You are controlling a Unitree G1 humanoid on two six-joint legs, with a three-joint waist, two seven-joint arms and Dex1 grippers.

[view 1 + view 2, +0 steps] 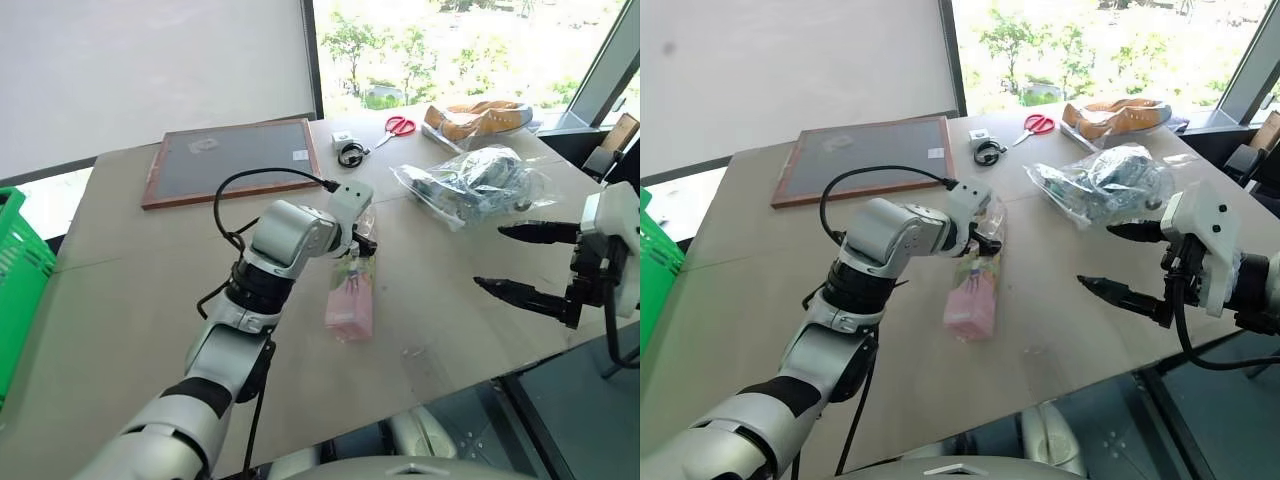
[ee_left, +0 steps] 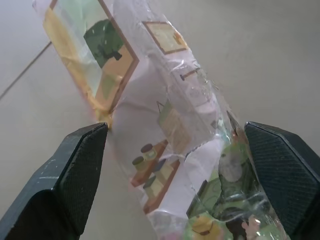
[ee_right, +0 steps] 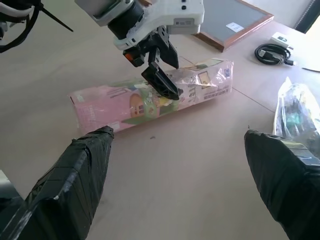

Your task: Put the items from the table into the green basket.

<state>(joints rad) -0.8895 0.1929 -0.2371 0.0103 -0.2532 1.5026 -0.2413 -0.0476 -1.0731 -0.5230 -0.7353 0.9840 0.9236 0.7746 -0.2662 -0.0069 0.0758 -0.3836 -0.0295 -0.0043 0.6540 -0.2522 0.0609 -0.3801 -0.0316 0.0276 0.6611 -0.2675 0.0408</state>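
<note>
Beige wood, left eye view: the desk [image 1: 130,300] carries the long printed box [image 1: 351,290] just right of centre, lying flat, its pink end toward 6 o'clock.
Left end effector [image 1: 362,243]: over the box's 12 o'clock end, fingers spread wide, one to each side of the box.
Green basket [image 1: 20,275]: at 9 o'clock, off the desk's edge, well apart from the box.
Right end effector [image 1: 520,262]: at 3 o'clock, fingers spread, holding nothing, above the desk.
Clutter: framed dark board [image 1: 232,160] at 11 o'clock; clear plastic bag [image 1: 470,185] at 2 o'clock; red scissors [image 1: 399,126] and black cable [image 1: 351,153] near 1 o'clock.
Left wrist view: box between the two black fingers [image 2: 75,175]; whether either touches the box I cannot tell.
Right wrist view: left end effector's fingers straddle the box at mid-length; right fingers [image 3: 80,170] wide apart and empty.
</note>
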